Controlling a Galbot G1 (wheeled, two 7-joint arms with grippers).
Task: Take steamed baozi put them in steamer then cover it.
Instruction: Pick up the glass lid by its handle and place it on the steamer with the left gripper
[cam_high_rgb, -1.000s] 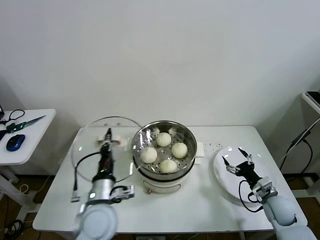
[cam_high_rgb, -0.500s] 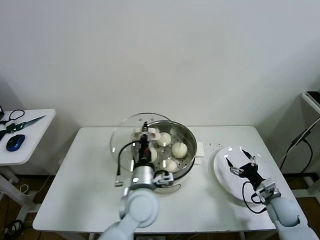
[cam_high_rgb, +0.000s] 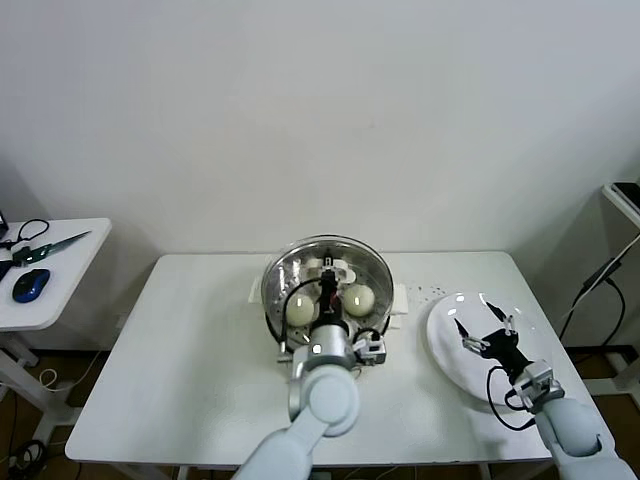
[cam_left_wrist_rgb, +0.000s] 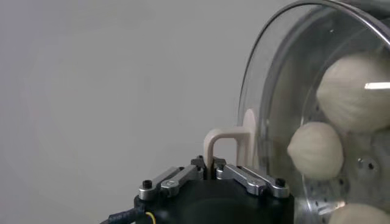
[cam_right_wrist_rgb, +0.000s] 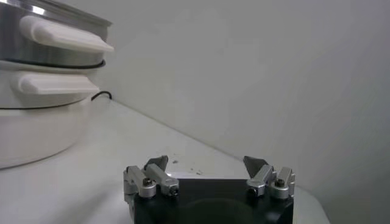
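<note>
Pinching the small white handle (cam_left_wrist_rgb: 228, 146) between closed fingers (cam_left_wrist_rgb: 250, 180), the left gripper (cam_high_rgb: 329, 290) holds the round transparent glass cover with its metal rim (cam_high_rgb: 325, 283) at the centre of the head view, directly over the shiny stainless-steel steamer (cam_high_rgb: 372, 318). In the left wrist view the handle rises as a thin cream loop straight out of the shut fingers, and the glass curves away from it with a bright steel edge.

Through the glass show the smooth, cream-white round baozi (cam_high_rgb: 357, 297), resting on the perforated metal tray inside the pot; three are visible in the left wrist view, one of them at (cam_left_wrist_rgb: 315, 150).

Toward the lower right of the head view, the right gripper (cam_high_rgb: 484, 336) hovers over the flat white round plate (cam_high_rgb: 445, 340), its dark fingers (cam_right_wrist_rgb: 156, 164) spread wide and holding nothing.

Half a second ago the cover hung partly off the pot's left edge; a second ago it was over the white bench (cam_high_rgb: 200, 350) well left of the steamer. Now it is centred on the pot. The right gripper has hardly moved.
</note>
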